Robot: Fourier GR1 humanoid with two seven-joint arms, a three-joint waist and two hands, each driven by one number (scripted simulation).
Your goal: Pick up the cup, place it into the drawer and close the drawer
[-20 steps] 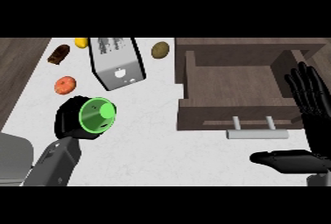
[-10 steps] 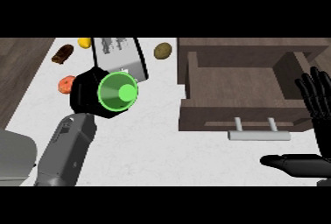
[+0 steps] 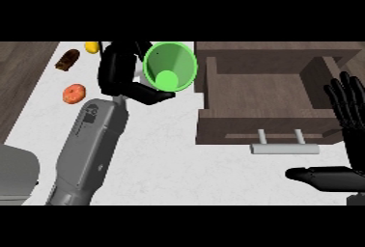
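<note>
Two hands: left hand [image 3: 122,72] and right hand [image 3: 349,120], both black on grey forearms.
Left fingers: curled round the green cup [image 3: 170,66], thumb under its lower rim; cup gripped.
Cup: tilted, open mouth facing the viewer, bottom visible inside; held above the worktop [image 3: 178,159] near its far edge, just left of the drawer [image 3: 267,94]'s left wall, not inside it.
Left forearm: grey, runs from the worktop's near-left corner up toward the far edge.
Right fingers: straight and spread, pointing up; thumb out to the left; holding nothing.
Right hand place: at the worktop's right edge, over the drawer's right wall, resting.
Drawer: dark brown, pulled open, fills the worktop's far-right part; inside looks bare of the cup.
Handle [image 3: 284,147]: pale bar on two posts at the drawer's front, facing the near edge.
Round fruit: orange-red, on the worktop near its left edge, just left of the left forearm.
Brown item [image 3: 68,59]: dark pastry-like thing, far-left corner; kind unclear.
Yellow item [image 3: 91,47]: small, at the far edge beside the left hand; kind unclear.
Grey object [image 3: 16,173]: at the near-left corner, partly cut off; cannot tell what.
</note>
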